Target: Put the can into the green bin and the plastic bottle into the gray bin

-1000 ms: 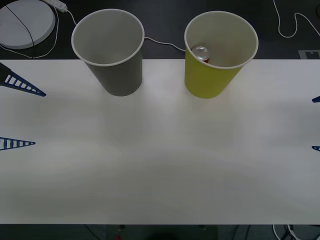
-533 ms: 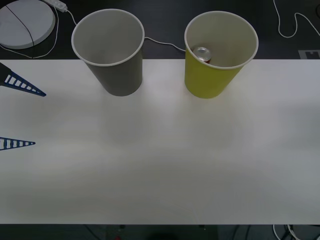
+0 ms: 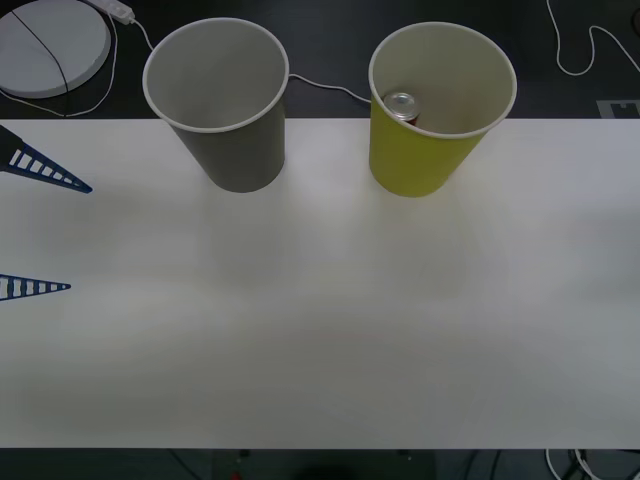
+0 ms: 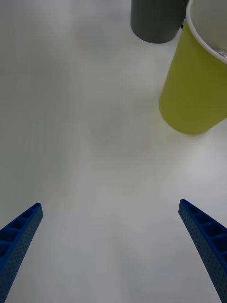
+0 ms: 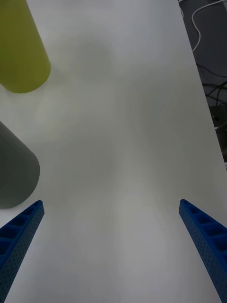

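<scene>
So the near stretch of the white table [image 3: 320, 330] has nothing standing on it, and the left gripper [image 3: 35, 235] hangs wide open over the table's left edge, nearer the robot than the gray bin [image 3: 225, 110], holding nothing. The right gripper [image 4: 111, 251] is spread wide and empty too; its wrist camera looks across bare tabletop toward the green bin [image 3: 430, 110], well short of it. Further back, the two bins stand upright side by side at the far edge of the table, gray to the left of green, a clear gap between them. The can [image 3: 401, 106] sits inside the green bin, leaning against its inner wall on the side toward the gray bin, so I'd call that half done. What I can see of the gray bin's inside looks bare, and I can't spot a plastic bottle on the table, so that half seems still open. Views differ a bit: the front view looks down into both bins and catches the can's silver top, while the left wrist view gives just the outer walls of the green bin [image 5: 21, 52] and gray bin [image 5: 14, 170], nothing of their insides.
</scene>
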{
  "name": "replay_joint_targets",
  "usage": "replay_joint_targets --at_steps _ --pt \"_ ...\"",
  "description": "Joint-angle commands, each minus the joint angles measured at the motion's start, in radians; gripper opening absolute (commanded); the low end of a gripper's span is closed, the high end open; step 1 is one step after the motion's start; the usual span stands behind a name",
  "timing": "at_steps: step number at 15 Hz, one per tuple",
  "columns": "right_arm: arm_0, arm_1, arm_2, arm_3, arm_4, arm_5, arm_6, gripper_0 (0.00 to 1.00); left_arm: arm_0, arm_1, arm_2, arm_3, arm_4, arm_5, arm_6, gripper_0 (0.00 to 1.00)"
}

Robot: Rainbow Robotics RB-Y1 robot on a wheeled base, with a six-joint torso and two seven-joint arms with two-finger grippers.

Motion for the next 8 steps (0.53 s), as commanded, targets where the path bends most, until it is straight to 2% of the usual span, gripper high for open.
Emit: replay_joint_targets --at_steps 1,8 --pt "0.000 0.000 0.014 0.000 -0.035 0.000 0.022 1.00 0.000 0.000 0.000 0.000 0.000 0.000 0.000 1.00" --pt "-0.002 0.000 0.015 0.000 -0.038 0.003 0.027 1.00 0.000 0.000 0.000 0.000 0.000 0.000 0.000 1.00"
